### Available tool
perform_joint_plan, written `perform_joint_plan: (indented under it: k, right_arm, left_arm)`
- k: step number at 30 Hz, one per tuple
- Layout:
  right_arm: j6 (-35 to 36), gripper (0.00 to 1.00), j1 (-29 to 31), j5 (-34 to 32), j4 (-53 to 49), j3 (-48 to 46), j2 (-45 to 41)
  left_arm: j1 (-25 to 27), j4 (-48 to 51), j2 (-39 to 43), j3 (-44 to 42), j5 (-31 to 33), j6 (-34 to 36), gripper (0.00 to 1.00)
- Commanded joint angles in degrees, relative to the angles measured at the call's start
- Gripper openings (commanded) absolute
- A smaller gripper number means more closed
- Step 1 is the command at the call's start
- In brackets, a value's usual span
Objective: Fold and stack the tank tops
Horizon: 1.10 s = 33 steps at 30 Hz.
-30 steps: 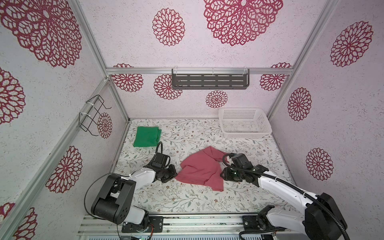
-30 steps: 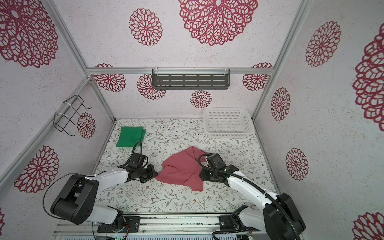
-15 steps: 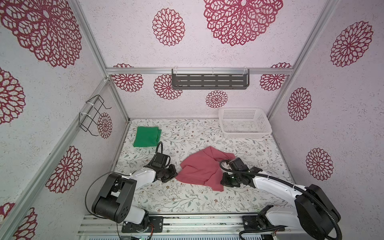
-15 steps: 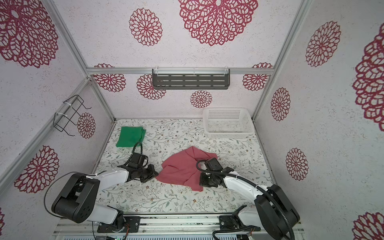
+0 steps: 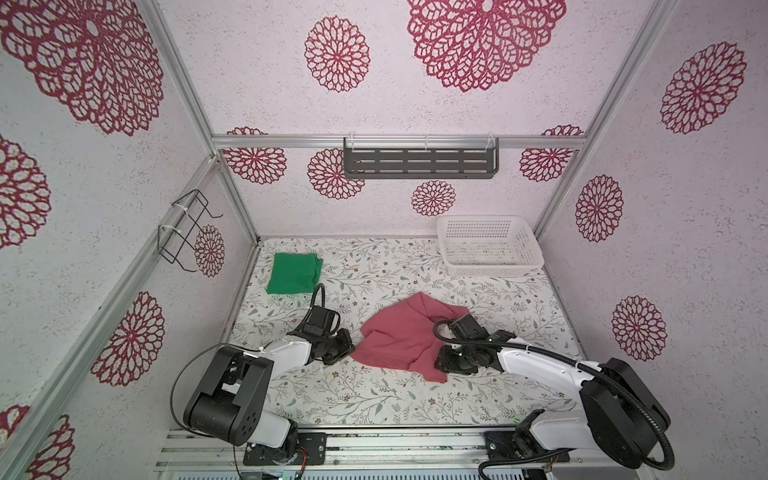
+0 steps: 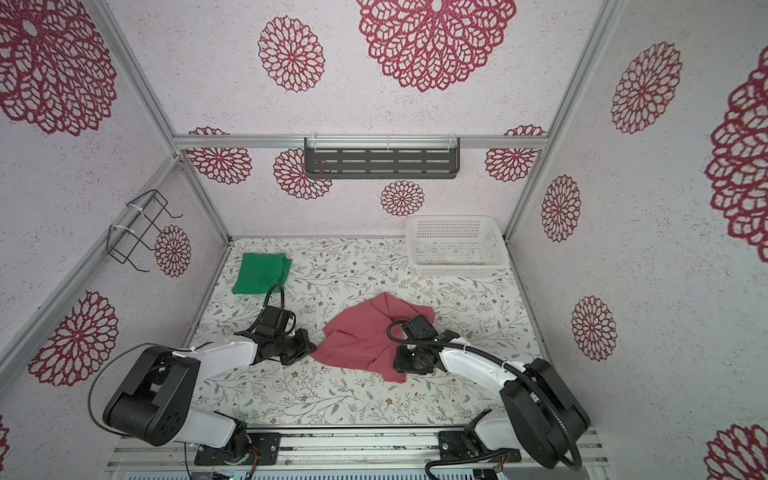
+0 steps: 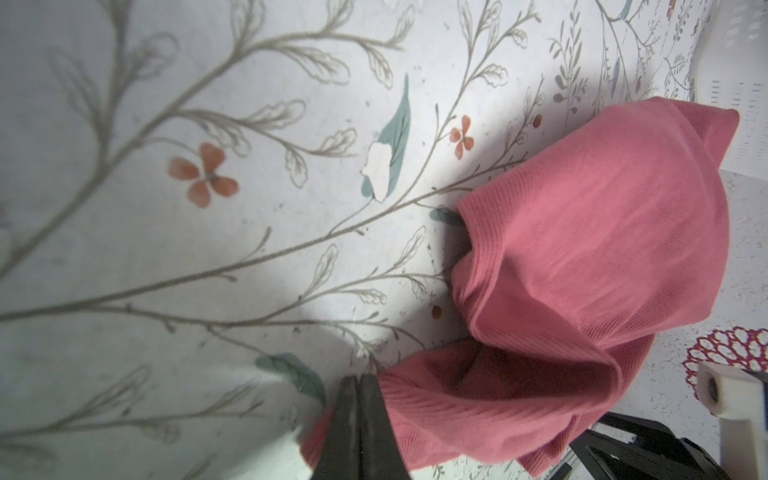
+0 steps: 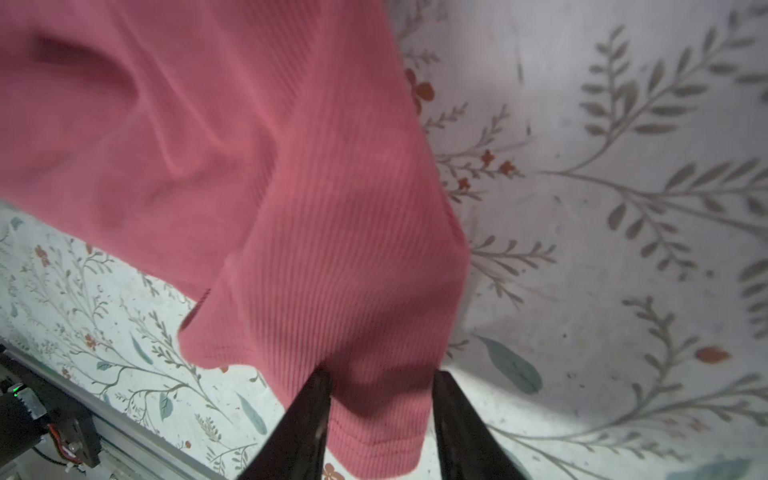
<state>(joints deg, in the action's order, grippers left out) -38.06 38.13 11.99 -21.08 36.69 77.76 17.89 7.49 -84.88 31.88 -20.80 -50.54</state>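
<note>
Right wrist: R pincer (image 8: 382, 376) apart astride red tank top (image 8: 291, 187); L pincer (image 7: 358, 382) closed beside its edge.

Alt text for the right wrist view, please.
A pinkish-red ribbed tank top lies rumpled across the floral tabletop. Its hem sits between the two spread fingers of the right tool.

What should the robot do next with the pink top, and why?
Probably close the right fingers. They stand open with a corner of the red tank top between them, while the left fingers seem already closed beside its other edge.
</note>
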Motion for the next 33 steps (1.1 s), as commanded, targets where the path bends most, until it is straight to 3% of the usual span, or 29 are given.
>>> perform_joint_plan:
  k: [1, 4, 10, 15, 17, 19, 23, 28, 33]
  right_arm:
    - [0.1, 0.23, 1.0, -1.5, -0.4, 1.0, 0.3]
    - [1.5, 0.0, 1.6, -4.2, -3.3, 4.2, -0.3]
    - [7.2, 0.0, 5.8, -13.8, -15.3, 17.4, 5.3]
    - [11.4, 0.0, 13.4, -14.7, -19.0, 31.3, 17.9]
    - [14.0, 0.11, 17.3, -12.5, -18.5, 36.2, 22.4]
    - [15.9, 0.3, 19.8, -9.6, -18.0, 39.3, 25.0]
    - [14.2, 0.45, 18.8, -7.2, -15.3, 36.9, 22.4]
    - [9.2, 0.46, 13.6, -3.6, -10.1, 27.8, 13.7]
    - [4.5, 0.39, 8.5, -0.7, -5.7, 17.8, 5.0]
  left_arm:
    - [-0.8, -0.5, 0.2, -1.0, 0.0, 0.5, 0.0]
    - [-0.8, -0.6, 0.2, -1.0, 0.0, 0.4, 0.0]
    - [-0.9, -0.8, 0.2, -1.1, -0.2, 0.5, 0.0]
    - [-1.1, -1.5, 0.1, -1.3, -0.4, 0.5, 0.0]
    - [-1.1, -1.9, -0.3, -1.4, -0.6, 0.4, 0.0]
    - [-1.1, -2.5, -0.7, -1.4, -0.9, 0.1, 0.0]
    - [-1.1, -3.2, -1.1, -1.5, -1.3, 0.0, 0.0]
    - [-1.1, -3.5, -1.8, -1.4, -1.6, 0.1, 0.0]
    - [-1.1, -3.9, -2.3, -1.4, -1.9, 0.0, 0.0]
